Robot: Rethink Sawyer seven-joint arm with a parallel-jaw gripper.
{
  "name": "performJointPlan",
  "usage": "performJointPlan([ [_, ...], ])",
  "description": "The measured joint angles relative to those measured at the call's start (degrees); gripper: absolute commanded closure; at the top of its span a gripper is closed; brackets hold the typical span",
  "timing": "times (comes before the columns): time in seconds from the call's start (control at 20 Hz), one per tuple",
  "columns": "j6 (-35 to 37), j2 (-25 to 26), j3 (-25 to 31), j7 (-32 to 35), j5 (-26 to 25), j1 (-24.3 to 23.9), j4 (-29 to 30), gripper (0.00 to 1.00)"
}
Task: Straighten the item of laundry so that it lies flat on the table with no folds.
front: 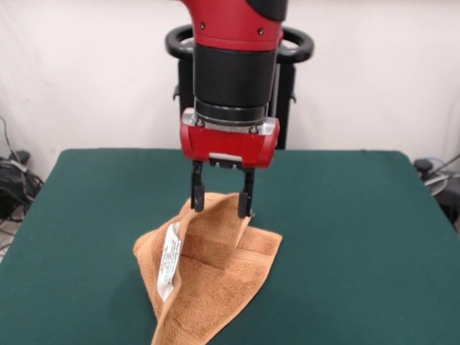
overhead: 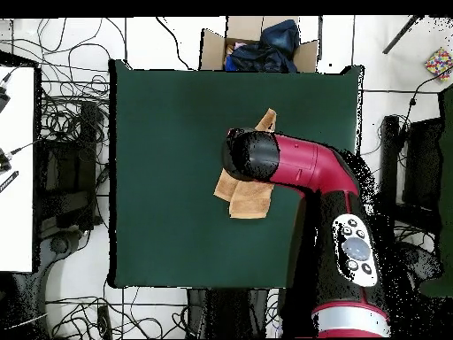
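Front view: my fingers pinching towel peak, white label showing, overhead: my arm hides grip, tabletop.

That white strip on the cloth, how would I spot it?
Find the green table, then the crumpled orange towel under the red arm's gripper. The label runs down the towel's raised front fold, the only white, printed thing on it.
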Motion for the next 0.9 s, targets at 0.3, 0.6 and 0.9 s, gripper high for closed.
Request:
performJointPlan([
  [0.3,-1.3,0.6,-1.3,0.0,1.2,1.0,0.3,0.0],
  [0.6,-2.0,0.7,-2.1,0.0,1.6,1.1,0.8,0.0],
  [0.9,-2.4,0.7,-2.3,0.0,1.6,1.1,1.4,0.0],
])
